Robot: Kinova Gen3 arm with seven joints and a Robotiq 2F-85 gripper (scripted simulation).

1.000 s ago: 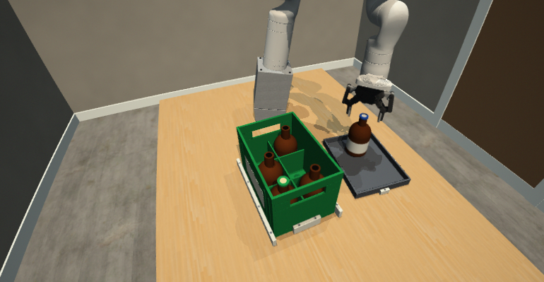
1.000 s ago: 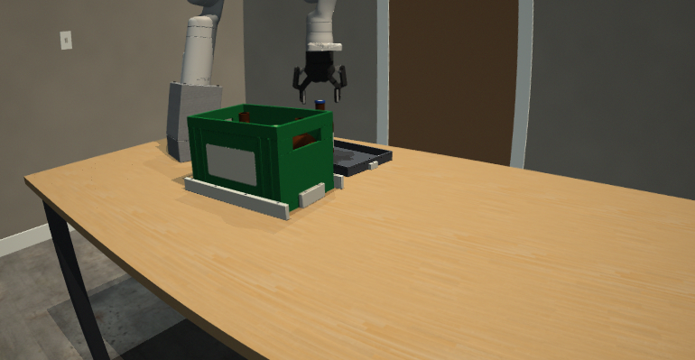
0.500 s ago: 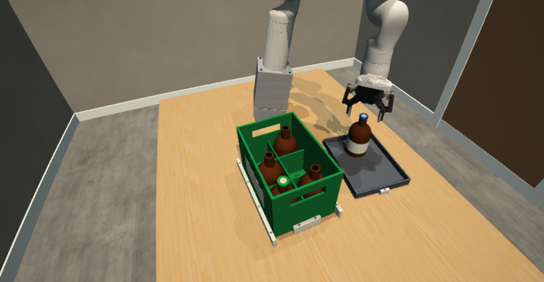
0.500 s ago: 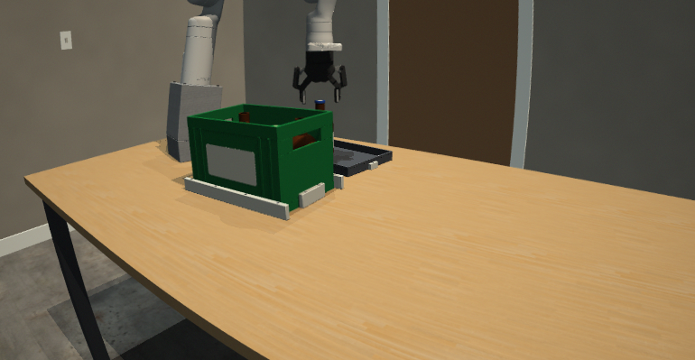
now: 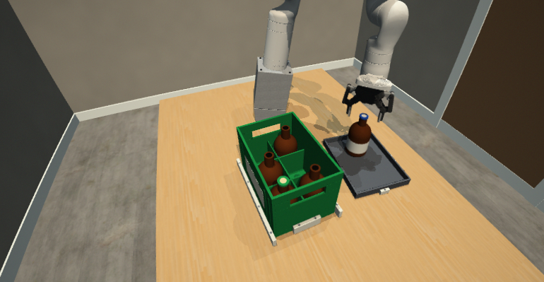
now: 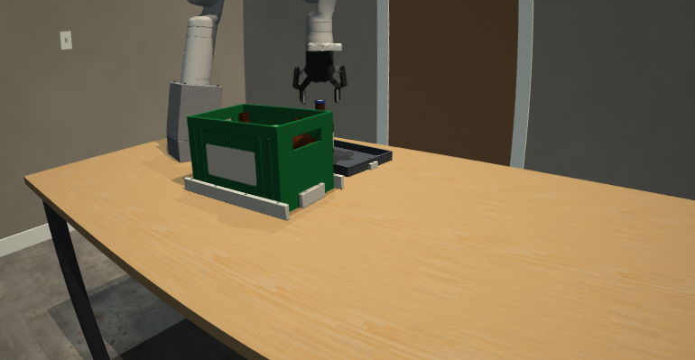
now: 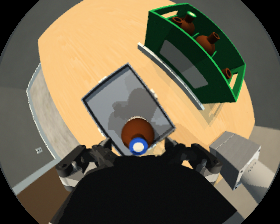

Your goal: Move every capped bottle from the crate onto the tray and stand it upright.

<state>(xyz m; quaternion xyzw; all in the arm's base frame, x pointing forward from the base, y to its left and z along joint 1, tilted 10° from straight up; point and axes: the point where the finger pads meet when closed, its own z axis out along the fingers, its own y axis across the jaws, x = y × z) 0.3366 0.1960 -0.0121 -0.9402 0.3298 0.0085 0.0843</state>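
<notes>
Presently the black two-finger gripper (image 5: 367, 109) hangs above the blue-capped brown glass bottle with a white label (image 5: 357, 136), fingers spread fully and holding nothing. That bottle stands upright at the far end of the shallow dark grey rectangular tray (image 5: 395, 182), clear of the fingertips. Beside the tray, the green plastic divided crate (image 5: 300, 203) holds a green-capped brown bottle (image 5: 282, 185) in its near compartment (the only capped one left, I judge) plus three open-necked brown bottles (image 5: 285, 140). Risks: swinging toward the crate too low could clip the blue cap and topple the bottle; descending off-centre could strike a divider or neighbouring neck, shifting the loose crate against the tray.
</notes>
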